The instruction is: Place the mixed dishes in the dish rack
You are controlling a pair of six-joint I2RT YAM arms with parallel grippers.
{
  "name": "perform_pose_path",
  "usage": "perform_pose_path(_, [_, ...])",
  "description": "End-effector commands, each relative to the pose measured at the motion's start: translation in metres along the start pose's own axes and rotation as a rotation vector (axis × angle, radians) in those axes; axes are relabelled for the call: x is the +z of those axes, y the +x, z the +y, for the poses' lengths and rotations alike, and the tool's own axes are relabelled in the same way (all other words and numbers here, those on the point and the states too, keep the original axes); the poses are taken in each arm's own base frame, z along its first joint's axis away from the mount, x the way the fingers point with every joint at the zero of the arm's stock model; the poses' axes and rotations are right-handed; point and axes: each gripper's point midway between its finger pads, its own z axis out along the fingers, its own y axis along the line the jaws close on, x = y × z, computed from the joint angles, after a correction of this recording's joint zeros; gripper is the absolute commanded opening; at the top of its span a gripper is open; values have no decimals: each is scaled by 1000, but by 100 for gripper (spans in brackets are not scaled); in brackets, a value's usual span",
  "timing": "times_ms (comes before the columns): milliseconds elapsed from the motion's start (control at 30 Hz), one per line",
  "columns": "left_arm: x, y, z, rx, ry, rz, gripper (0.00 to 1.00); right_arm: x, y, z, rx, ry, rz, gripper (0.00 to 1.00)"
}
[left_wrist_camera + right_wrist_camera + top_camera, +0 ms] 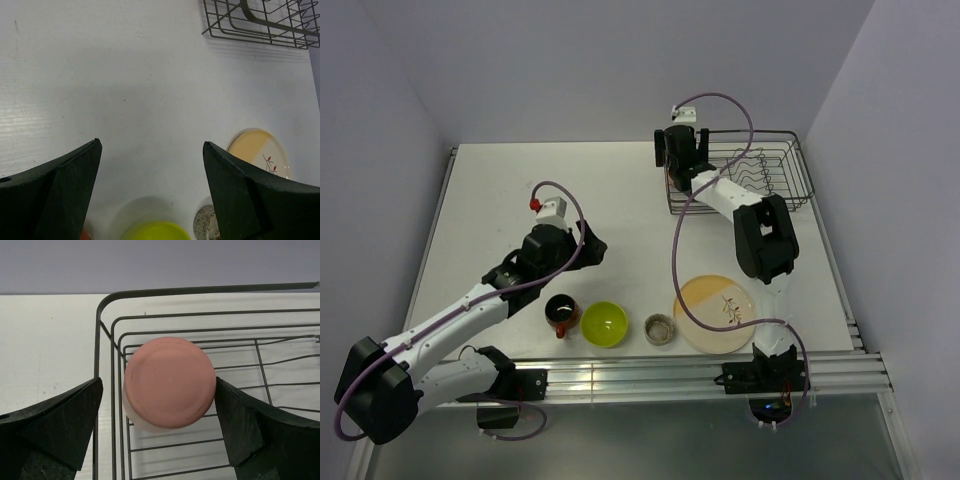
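The pink tumbler stands bottom-up inside the left corner of the dish rack. My right gripper is open around it; the right finger touches its side and the left finger is apart, outside the rack wall. In the top view the right gripper is over the rack's left end. My left gripper is open and empty above the table. The orange mug, lime-green bowl, tiny cup and pale-yellow plate sit in a row near the front edge.
In the left wrist view the bowl, cup and plate lie below my left gripper, and the rack is at the far right. The right arm's links pass to the right of the plate.
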Motion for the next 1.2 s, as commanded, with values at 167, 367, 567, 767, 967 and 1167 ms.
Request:
perform_pose_path(167, [-2, 12, 4, -15, -23, 72, 89, -46, -66, -16, 95, -8, -133, 100])
perform_pose_path(367, [-6, 33, 14, -31, -55, 156, 87, -86, -87, -38, 171, 14, -139, 100])
perform_pose_path(567, [-19, 38, 27, -68, -106, 151, 88, -136, -94, -45, 227, -32, -106, 100])
perform_pose_path(767, [-40, 33, 62, -123, -301, 103, 90, -185, -87, -45, 260, -76, -60, 100])
perform_pose_path(967, [-58, 46, 80, -200, -431, 156, 90, -227, -69, -37, 285, -133, -16, 100])
perform_pose_path(1167, [-63, 51, 74, -290, -414, 171, 89, -249, -49, -39, 319, -150, 40, 100])
